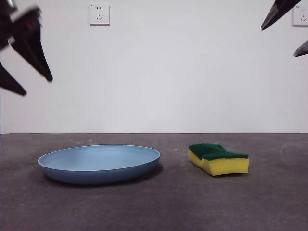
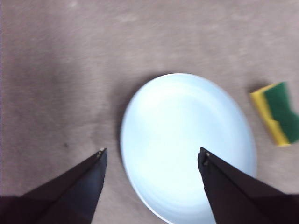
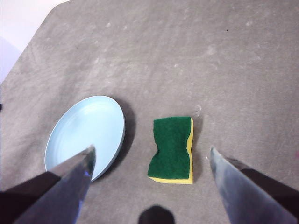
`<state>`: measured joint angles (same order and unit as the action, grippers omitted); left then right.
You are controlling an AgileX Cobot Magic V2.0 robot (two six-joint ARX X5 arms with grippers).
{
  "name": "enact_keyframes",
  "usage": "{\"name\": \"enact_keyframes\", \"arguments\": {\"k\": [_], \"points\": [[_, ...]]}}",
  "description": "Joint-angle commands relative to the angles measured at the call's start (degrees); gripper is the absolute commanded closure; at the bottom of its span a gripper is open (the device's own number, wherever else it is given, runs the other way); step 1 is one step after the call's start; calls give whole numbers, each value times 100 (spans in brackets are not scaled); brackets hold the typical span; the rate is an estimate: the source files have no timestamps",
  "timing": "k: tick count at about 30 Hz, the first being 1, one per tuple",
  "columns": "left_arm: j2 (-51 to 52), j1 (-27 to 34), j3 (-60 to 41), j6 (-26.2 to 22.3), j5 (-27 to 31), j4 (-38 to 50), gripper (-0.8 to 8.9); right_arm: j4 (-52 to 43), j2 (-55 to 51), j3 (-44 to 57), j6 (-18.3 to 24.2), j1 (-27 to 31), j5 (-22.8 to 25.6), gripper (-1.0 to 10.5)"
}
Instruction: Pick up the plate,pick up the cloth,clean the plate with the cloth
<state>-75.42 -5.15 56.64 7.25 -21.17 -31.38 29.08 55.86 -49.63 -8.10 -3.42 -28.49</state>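
Lying flat on the grey table, the wide, shallow light-blue plate [image 1: 99, 163] and yellow sponge block with green scouring top [image 1: 219, 159] stand apart, both untouched. Both the left gripper [image 2: 152, 161] and the right gripper [image 3: 149, 156] hover high, the left's jaws partly open, the right's spread wide. I'd say the left should drop onto the plate's rim, pinching it squarely.

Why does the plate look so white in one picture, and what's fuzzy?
Left wrist view: the plate is washed out almost white by glare, and the whole picture is soft. Front view: the left end effector is smeared with blur; plate and sponge are sharp, with dark shadows beneath. Right wrist view: clear, with a shadow beside the plate.
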Motion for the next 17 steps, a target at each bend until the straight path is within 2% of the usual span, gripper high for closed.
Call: {"name": "enact_keyframes", "arguments": {"k": [1, 9, 17], "points": [[-560, -109, 146, -133, 190, 2, 486, -24, 2, -15, 48, -13, 11, 533], [-1770, -378, 350, -129, 529, 299, 486, -24, 2, -15, 48, -13, 11, 533], [-2422, -588, 350, -125, 719, 452, 486, -4, 2, -15, 48, -13, 9, 533]]}}
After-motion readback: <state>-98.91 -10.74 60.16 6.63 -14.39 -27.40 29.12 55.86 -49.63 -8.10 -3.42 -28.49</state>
